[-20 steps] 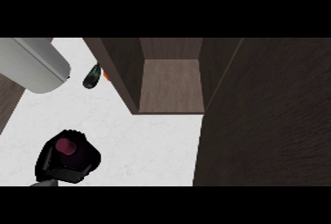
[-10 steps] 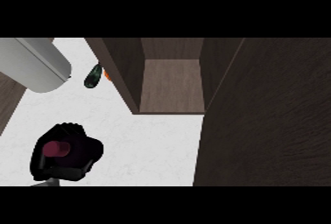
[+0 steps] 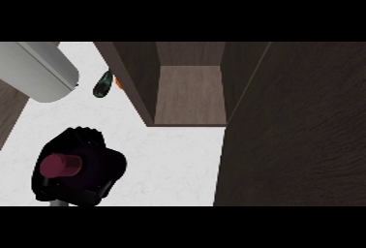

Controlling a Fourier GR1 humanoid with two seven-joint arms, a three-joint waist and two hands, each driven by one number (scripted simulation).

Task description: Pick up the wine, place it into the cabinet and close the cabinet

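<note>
Left hand (image 3: 82,169): fingers curling round the wine bottle (image 3: 63,165), which is standing upright in its grasp, red cap showing. Open cabinet (image 3: 190,99) is lying ahead and to its right across the tabletop (image 3: 172,160). Right hand: not showing.
</note>
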